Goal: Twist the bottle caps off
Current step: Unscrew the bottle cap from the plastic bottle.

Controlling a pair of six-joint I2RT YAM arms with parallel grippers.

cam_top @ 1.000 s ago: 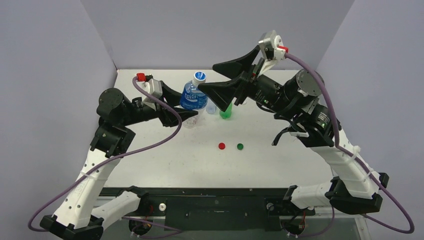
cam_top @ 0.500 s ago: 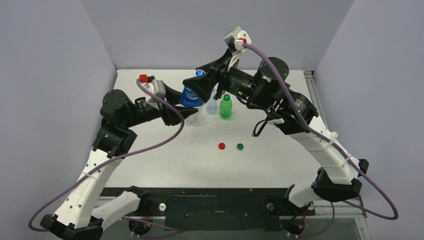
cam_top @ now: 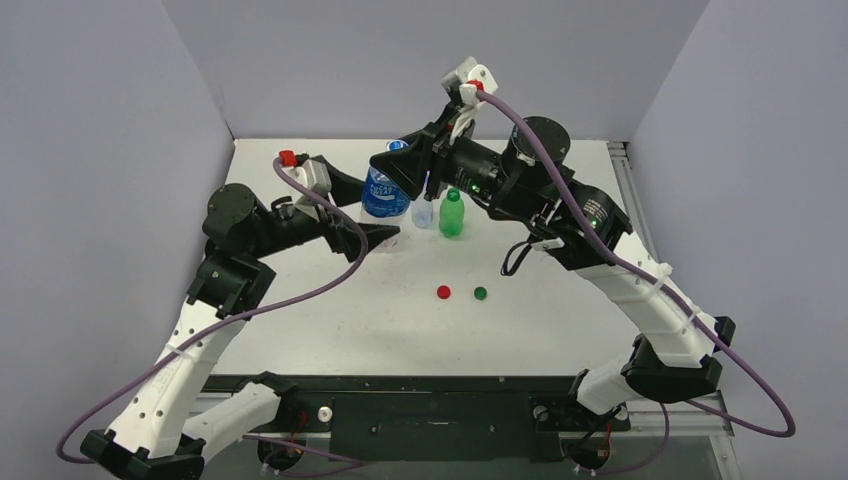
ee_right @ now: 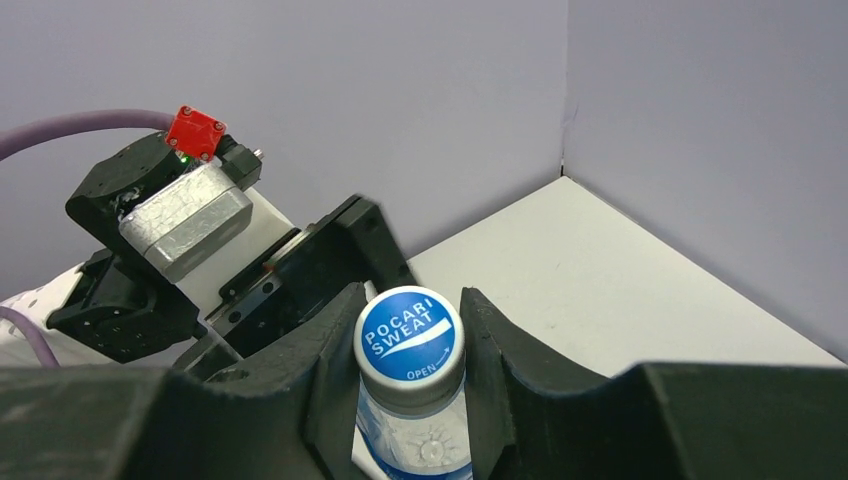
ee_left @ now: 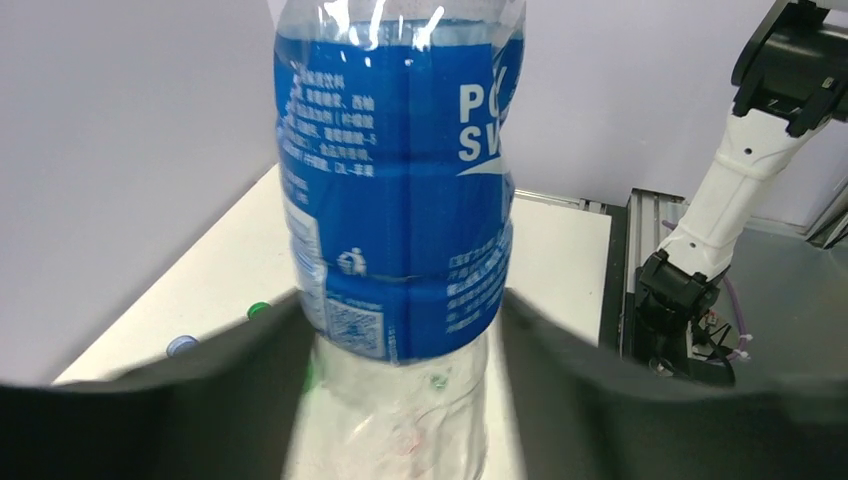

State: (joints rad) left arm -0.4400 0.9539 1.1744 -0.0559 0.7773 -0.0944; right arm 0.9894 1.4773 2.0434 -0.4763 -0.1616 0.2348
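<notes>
The left pincer is opening around the lower body of the blue-label bottle, which stands upright toward the far edge of the bench, while the right pincer is closed around its whitish-blue cap.

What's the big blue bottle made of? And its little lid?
The Pocari Sweat bottle looks like thin clear plastic: you can see through its bottom part, and it shines. Its blue label seems a glossy plastic wrap, with bright glints. The cap looks like harder plastic, smooth, blue-topped with printed words.
</notes>
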